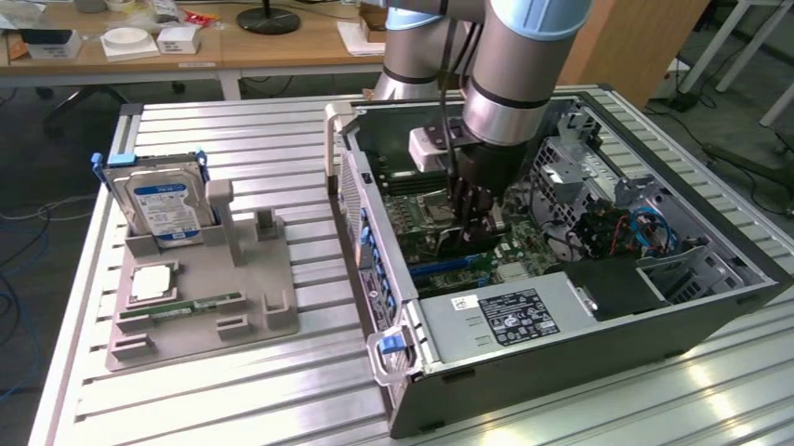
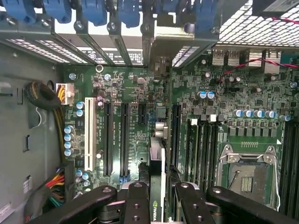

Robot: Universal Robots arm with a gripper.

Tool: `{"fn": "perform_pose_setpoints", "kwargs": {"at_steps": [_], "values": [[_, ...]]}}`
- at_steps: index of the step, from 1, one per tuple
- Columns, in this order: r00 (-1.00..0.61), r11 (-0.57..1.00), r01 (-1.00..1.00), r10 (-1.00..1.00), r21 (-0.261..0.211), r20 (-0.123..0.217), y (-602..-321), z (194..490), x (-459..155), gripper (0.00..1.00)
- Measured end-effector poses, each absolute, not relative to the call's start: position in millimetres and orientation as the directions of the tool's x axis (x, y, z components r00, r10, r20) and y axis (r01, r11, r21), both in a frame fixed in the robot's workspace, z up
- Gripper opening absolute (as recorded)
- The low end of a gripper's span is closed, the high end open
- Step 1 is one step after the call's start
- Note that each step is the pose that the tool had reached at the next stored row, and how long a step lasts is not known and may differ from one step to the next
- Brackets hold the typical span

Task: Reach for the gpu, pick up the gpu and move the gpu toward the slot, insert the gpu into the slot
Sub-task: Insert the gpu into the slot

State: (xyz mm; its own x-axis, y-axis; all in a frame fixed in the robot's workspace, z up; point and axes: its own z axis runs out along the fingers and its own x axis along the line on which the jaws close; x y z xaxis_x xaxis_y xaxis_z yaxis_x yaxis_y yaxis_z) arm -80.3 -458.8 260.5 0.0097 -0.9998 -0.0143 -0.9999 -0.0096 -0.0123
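My gripper (image 1: 477, 223) reaches down into the open computer case (image 1: 694, 307), over the green motherboard (image 2: 224, 93). It is shut on the gpu (image 2: 157, 177), which the wrist view shows edge-on between the black fingers (image 2: 135, 200), with a logo on its top edge. In the exterior view the gpu (image 1: 462, 243) hangs as a dark card just under the fingers, close above the board. Long black slots (image 2: 107, 140) lie on both sides of the card. I cannot tell which slot is under it or whether it is seated.
A grey fixture (image 1: 199, 325) on the table at the exterior view's left holds a blue-labelled hard drive (image 1: 162, 204), a memory stick (image 1: 186, 304) and a processor chip (image 1: 149, 282). Inside the case are the power supply (image 1: 509, 316), an open processor socket (image 2: 247, 172) and blue latches (image 2: 93, 9).
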Motion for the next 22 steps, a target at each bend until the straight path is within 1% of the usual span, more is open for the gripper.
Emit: {"fn": "perform_pose_setpoints", "kwargs": {"at_steps": [13,22], "values": [[0.010,-0.010,-1.000,-1.000,-0.012,-0.015,-458.4,252.1,-85.8,0.26],[0.010,-0.010,-1.000,-1.000,-0.016,-0.015,-458.4,251.4,-86.3,0.26]]}}
